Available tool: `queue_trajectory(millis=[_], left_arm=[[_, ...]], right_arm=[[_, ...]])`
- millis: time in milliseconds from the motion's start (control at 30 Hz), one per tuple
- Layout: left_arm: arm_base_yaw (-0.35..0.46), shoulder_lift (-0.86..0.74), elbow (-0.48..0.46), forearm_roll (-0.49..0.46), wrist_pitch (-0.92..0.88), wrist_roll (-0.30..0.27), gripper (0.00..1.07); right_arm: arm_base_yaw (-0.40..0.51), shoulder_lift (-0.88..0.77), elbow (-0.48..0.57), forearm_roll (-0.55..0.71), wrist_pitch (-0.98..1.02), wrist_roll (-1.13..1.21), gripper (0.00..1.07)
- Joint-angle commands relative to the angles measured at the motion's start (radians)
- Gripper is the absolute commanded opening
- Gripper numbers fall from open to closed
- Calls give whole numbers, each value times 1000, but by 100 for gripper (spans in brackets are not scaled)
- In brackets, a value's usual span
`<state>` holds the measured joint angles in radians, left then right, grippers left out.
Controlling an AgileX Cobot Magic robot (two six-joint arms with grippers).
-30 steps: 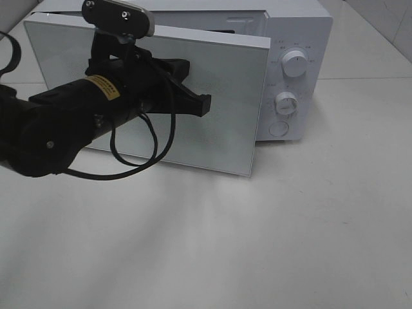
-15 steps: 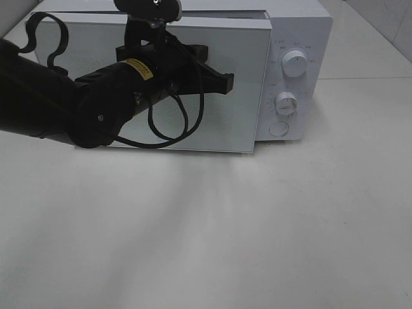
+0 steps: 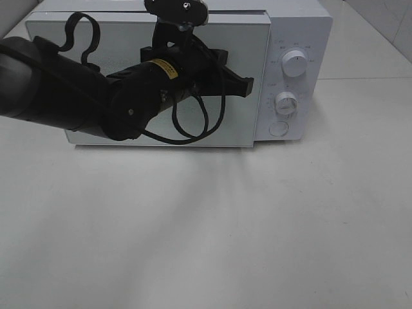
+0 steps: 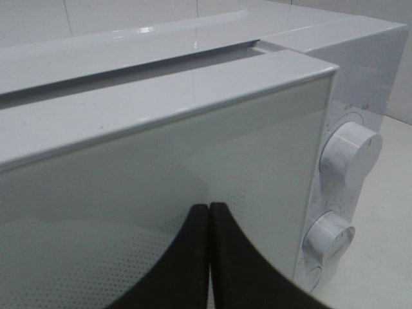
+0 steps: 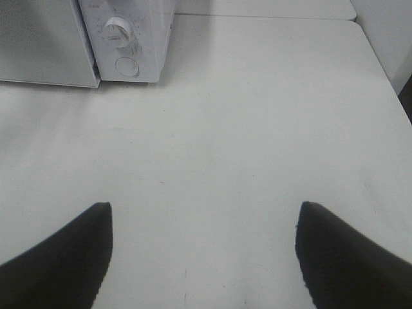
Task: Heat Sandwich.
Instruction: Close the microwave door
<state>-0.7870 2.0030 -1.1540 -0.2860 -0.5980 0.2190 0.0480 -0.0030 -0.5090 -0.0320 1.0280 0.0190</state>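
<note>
Exterior high view: white microwave [image 3: 299, 26] across the top of the frame, on a white table [image 3: 257, 225]. Its glass door [image 3: 241, 125] sits nearly flush against the body. Left wrist view shows a thin dark gap along the door's top edge.

Left arm comes in from the left edge, and the left gripper [image 3: 246, 85] sits in front of the door near its right edge, above centre. Fingers are pressed together with nothing between them. In the left wrist view the left gripper [image 4: 210, 209] has its tips right at the glass. Contact looks likely but can't be confirmed.

Control panel is right of the door: upper dial [image 3: 295, 64], lower dial [image 3: 286, 103], round button [image 3: 278, 128] below them.

Right gripper [image 5: 205, 206] shows only in its own wrist view. Its fingers are spread wide and empty over bare table, well apart from the microwave [image 5: 129, 26], which is in that frame's upper left.

Sandwich not visible in any view. The door glass hides the inside, so its place can't be told.
</note>
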Motion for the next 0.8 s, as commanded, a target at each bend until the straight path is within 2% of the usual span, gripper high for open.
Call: queue_trajectory(millis=[33, 267, 800], left_arm=[[38, 17, -50, -48, -27, 4, 0], [78, 46, -146, -48, 71, 4, 0], [49, 45, -146, -50, 73, -6, 0]], right_arm=[[-4, -28, 6, -2, -1, -5, 76], [-4, -28, 6, -2, -1, -4, 76], [-4, -28, 6, -2, -1, -4, 76]])
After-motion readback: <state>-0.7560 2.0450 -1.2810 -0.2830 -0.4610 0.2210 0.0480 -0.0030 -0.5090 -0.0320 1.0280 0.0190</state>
